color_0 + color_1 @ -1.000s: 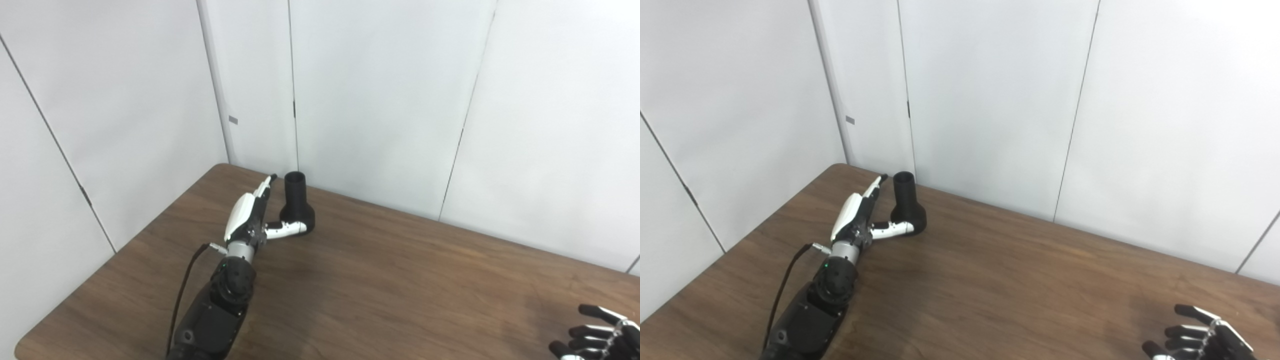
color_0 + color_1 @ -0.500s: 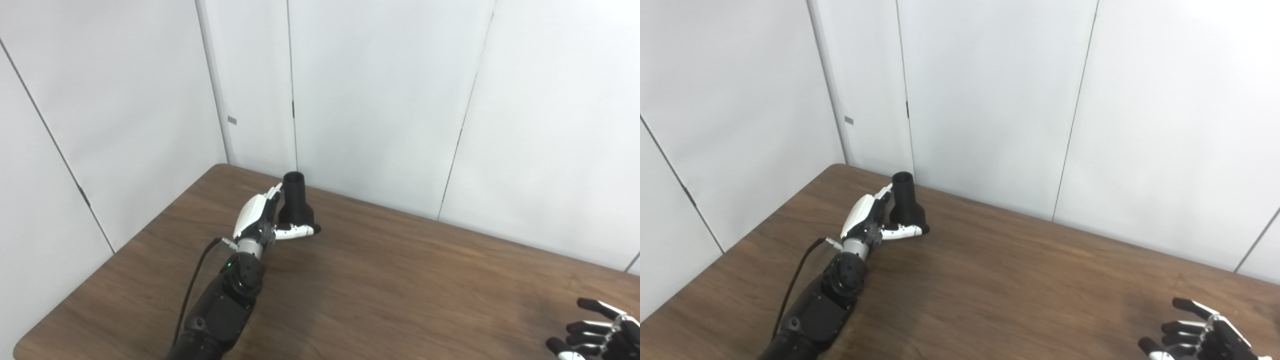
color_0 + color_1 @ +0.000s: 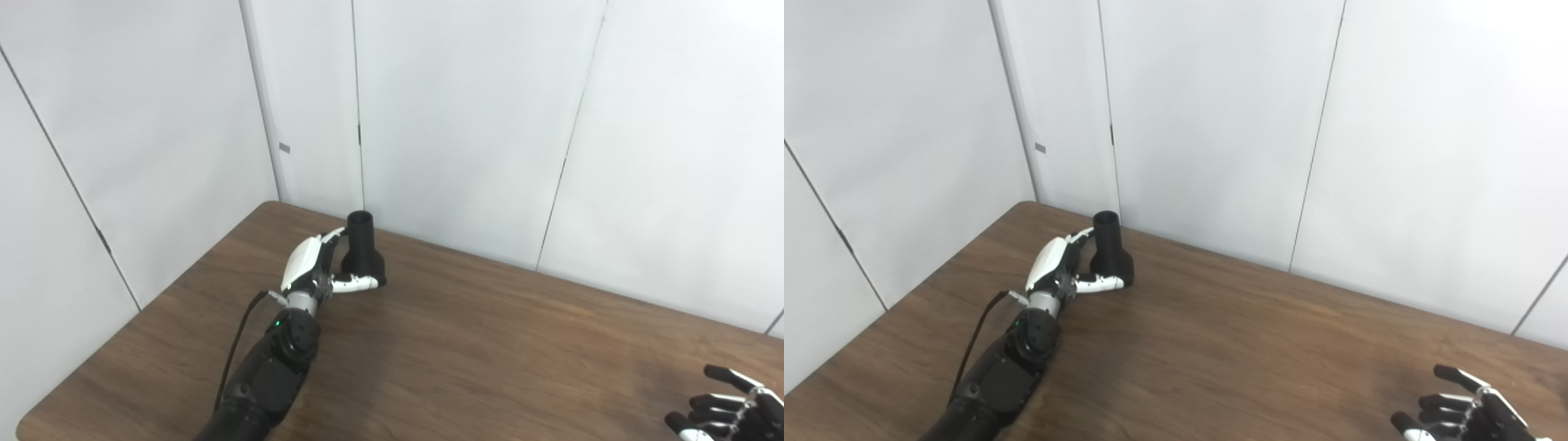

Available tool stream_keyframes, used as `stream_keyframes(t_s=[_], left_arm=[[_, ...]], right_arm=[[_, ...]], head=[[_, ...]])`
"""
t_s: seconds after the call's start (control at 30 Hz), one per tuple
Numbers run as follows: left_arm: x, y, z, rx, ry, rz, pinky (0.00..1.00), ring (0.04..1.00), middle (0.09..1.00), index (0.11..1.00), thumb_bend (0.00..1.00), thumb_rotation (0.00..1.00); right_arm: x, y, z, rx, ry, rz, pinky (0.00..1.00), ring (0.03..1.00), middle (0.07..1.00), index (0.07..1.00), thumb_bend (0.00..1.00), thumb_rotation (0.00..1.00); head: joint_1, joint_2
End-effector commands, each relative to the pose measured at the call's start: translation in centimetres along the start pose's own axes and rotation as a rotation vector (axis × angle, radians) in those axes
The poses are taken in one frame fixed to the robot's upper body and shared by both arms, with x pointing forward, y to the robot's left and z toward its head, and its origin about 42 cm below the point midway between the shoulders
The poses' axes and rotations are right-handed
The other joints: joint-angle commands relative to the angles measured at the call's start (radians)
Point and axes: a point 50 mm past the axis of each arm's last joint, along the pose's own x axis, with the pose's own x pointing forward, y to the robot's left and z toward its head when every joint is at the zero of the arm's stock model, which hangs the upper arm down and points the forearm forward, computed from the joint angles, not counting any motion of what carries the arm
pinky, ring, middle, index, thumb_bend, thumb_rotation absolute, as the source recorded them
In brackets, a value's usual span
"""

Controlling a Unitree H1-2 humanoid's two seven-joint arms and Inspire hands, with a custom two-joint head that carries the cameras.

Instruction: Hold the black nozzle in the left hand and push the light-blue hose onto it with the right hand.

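Note:
The black nozzle [image 3: 362, 246] stands upright on the wooden table [image 3: 490, 343] near its far left corner, narrow neck up and wide base down. My left hand [image 3: 311, 264] is wrapped on it from the left: the fingers curl against the neck and the thumb lies across the front of the base. My right hand [image 3: 730, 407] rests at the bottom right corner, open with fingers spread and nothing in it. No light-blue hose shows in either view.
White wall panels [image 3: 465, 122] rise close behind the nozzle along the table's back edge. The table's left edge [image 3: 153, 306] runs diagonally beside my left arm. A black cable [image 3: 236, 343] hangs along the left forearm.
My left hand went from flat and open beside the nozzle to curled around it, fingers closing on the neck. The nozzle stayed in place. My right hand barely shifted.

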Motion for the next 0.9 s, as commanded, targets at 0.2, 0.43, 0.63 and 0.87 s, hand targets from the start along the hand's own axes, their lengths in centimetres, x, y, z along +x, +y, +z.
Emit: stream_keyframes(t_s=[0.2, 0.43, 0.63, 0.87], left_arm=[[0.9, 0.1, 0.1, 0.121, 0.012, -0.047, 0.80, 0.820, 0.758, 0.780, 0.89, 0.27], [0.4, -1.9, -0.6, 0.161, -0.010, -0.123, 0.87, 0.770, 0.713, 0.701, 0.84, 0.19], [-0.8, -5.7, -2.2, 0.280, -0.034, -0.216, 0.90, 0.769, 0.687, 0.662, 0.79, 0.13], [-1.4, -8.2, -3.0, 0.438, -0.066, -0.253, 0.90, 0.722, 0.586, 0.504, 0.54, 0.06]], right_arm=[[0.5, -0.3, 1.7, -0.006, -0.088, -0.005, 0.36, 0.473, 0.487, 0.670, 0.54, 0.00], [0.7, -0.3, 1.5, -0.012, -0.084, -0.006, 0.37, 0.479, 0.487, 0.665, 0.54, 0.00], [0.8, 0.0, 1.7, -0.012, -0.081, -0.015, 0.36, 0.470, 0.486, 0.658, 0.54, 0.00], [0.8, 0.2, 1.7, 0.014, -0.064, -0.030, 0.40, 0.501, 0.487, 0.664, 0.54, 0.00]], head=[[-0.004, 0.009], [-0.009, 0.010], [-0.014, 0.010], [-0.021, 0.014]])
